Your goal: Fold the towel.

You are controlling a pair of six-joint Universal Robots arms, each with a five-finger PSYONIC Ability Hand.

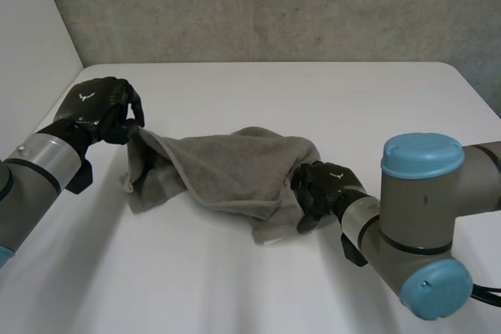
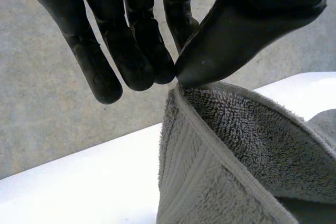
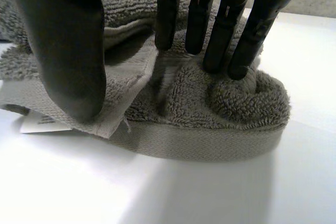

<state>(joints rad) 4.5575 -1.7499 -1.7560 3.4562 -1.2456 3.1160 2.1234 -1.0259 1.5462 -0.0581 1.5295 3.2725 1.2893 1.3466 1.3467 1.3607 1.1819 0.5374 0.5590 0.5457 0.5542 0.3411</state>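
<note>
white table [image 1: 313,99], towel [image 1: 227,166] spanning left hand [image 1: 100,109] to right hand [image 1: 319,189].

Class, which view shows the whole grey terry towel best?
Head view: the grey terry towel is whole there, from left hand to right hand. Left wrist view shows one pinched corner; right wrist view, a gripped edge.

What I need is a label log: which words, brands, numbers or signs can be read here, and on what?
No words or numbers can be read.
White tag under the towel, by the thumb of the right hand: print too blurred to read.
Backs of the left hand and right hand: small white emblem, no letters.
</note>
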